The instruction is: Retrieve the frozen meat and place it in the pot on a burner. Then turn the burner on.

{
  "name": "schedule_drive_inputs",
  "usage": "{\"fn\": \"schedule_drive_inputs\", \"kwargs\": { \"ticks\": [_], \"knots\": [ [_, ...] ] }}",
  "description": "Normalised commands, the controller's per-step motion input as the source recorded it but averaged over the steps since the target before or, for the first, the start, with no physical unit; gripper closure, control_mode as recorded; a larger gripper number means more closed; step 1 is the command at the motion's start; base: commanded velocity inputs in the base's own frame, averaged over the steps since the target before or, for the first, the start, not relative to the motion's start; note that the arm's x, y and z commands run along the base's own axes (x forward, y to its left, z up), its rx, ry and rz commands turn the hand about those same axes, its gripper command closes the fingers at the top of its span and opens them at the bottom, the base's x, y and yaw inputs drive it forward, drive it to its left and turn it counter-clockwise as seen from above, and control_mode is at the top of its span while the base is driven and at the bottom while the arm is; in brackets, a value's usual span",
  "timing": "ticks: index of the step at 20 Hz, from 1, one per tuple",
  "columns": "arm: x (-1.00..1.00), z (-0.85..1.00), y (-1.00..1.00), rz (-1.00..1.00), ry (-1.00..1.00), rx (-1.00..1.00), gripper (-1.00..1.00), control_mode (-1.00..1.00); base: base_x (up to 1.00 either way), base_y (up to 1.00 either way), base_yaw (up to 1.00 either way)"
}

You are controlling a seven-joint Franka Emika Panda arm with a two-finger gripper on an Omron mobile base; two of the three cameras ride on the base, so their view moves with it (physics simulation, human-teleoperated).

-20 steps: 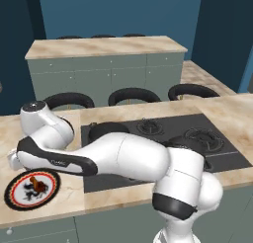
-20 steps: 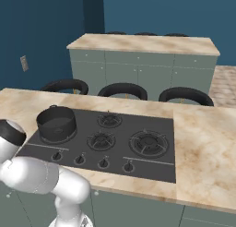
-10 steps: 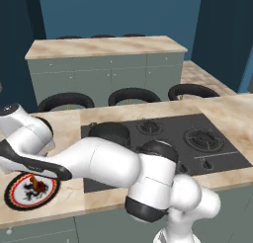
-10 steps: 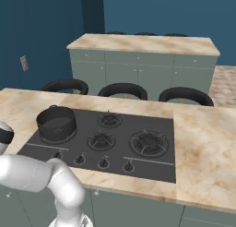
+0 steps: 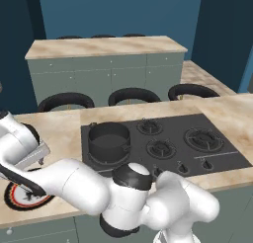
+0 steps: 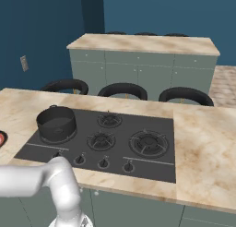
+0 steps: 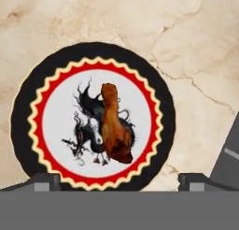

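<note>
The frozen meat, a reddish-brown elongated chunk, lies near the middle of a round plate with a black and red rim. My gripper hangs open above the plate's near edge, its fingertips wide apart and the meat ahead between them, untouched. In the left base view my arm covers most of that plate on the counter left of the stove. The dark grey pot stands empty on the stove's left burner, also seen from the right.
The black cooktop carries several burners and a row of knobs along its front edge. Beige stone counter surrounds it. Three dark stools stand behind the counter, with an island beyond them.
My arm has swung further left, bringing the hand over the plate. The pot, earlier hidden behind the arm in the left base view, now shows. The gripper stays open.
</note>
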Motion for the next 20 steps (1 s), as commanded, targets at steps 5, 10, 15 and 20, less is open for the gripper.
{"fn": "schedule_drive_inputs", "kwargs": {
  "ticks": [5,10,15,20],
  "knots": [
    [0.38,-0.46,-0.07,0.00,0.01,0.03,-1.00,-1.00,0.00,0.00,0.00],
    [0.05,-0.44,0.01,0.00,0.10,0.00,-1.00,-1.00,0.00,0.00,0.00],
    [0.00,-0.28,0.00,0.00,0.13,0.00,-1.00,-1.00,0.00,0.00,0.00],
    [0.00,-0.29,0.00,0.00,0.08,0.00,-1.00,-1.00,0.00,0.00,0.00]
  ]
}}
